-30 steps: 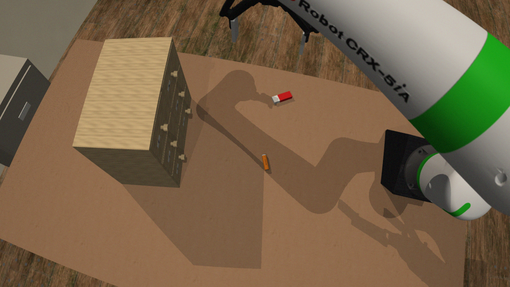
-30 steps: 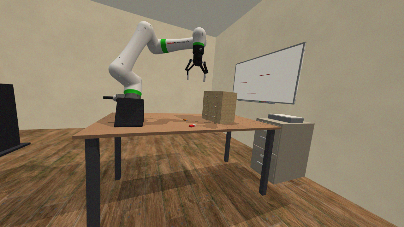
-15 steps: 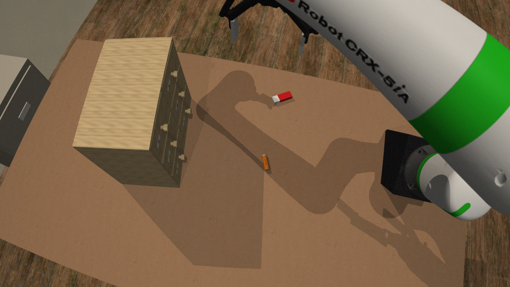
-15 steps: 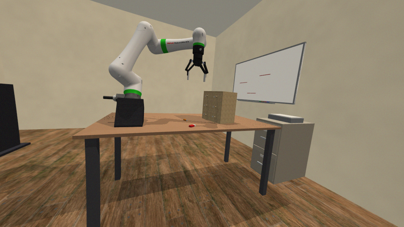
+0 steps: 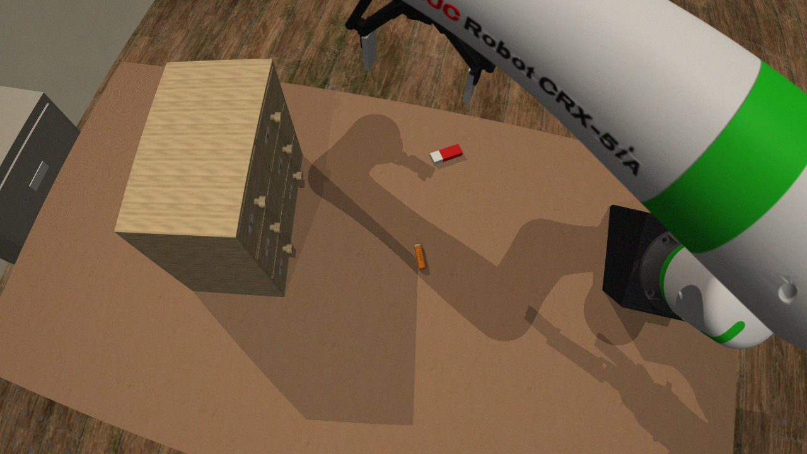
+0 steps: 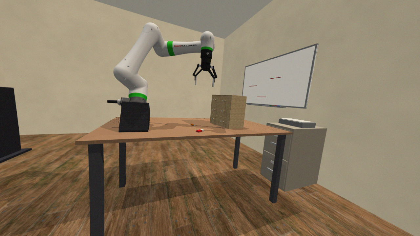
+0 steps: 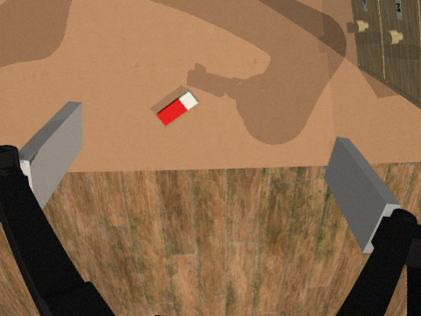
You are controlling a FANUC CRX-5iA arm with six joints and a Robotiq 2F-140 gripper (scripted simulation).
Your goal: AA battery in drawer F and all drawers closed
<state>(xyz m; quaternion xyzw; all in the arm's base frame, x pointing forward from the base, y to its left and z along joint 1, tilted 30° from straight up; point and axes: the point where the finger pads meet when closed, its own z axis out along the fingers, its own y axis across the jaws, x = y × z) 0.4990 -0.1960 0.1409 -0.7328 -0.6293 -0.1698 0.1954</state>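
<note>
The chest (image 5: pixel 191 146) (image 6: pixel 237 112) (image 7: pixel 390 48) has a pale yellow top with wavy stripes, and grey-brown sides with fine wood grain; its knobs are cream. The table (image 5: pixel 360 361) (image 6: pixel 164 137) (image 7: pixel 132 149) is orange-brown, and its legs, under the corners, are dark grey. The battery (image 5: pixel 420 256) (image 6: pixel 192 124) is orange. Toward one long edge, the small block (image 5: pixel 446 153) (image 6: pixel 199 130) (image 7: pixel 177 108) is red with one white end. The arm (image 5: pixel 677 101) (image 6: pixel 140 49) is white with green bands.

I've eased the arm (image 5: pixel 677 90) (image 6: pixel 183 48) down slightly.
My gripper (image 5: pixel 417 87) (image 6: pixel 204 85) (image 7: pixel 209 141) now hangs a little lower above the level of the eraser (image 5: pixel 446 153) (image 6: pixel 199 130) (image 7: pixel 175 108); from the top, the line across its fingertips slants more steeply, and its shadow (image 5: pixel 416 163) (image 7: pixel 212 83) beside the eraser has shifted and broadened.
</note>
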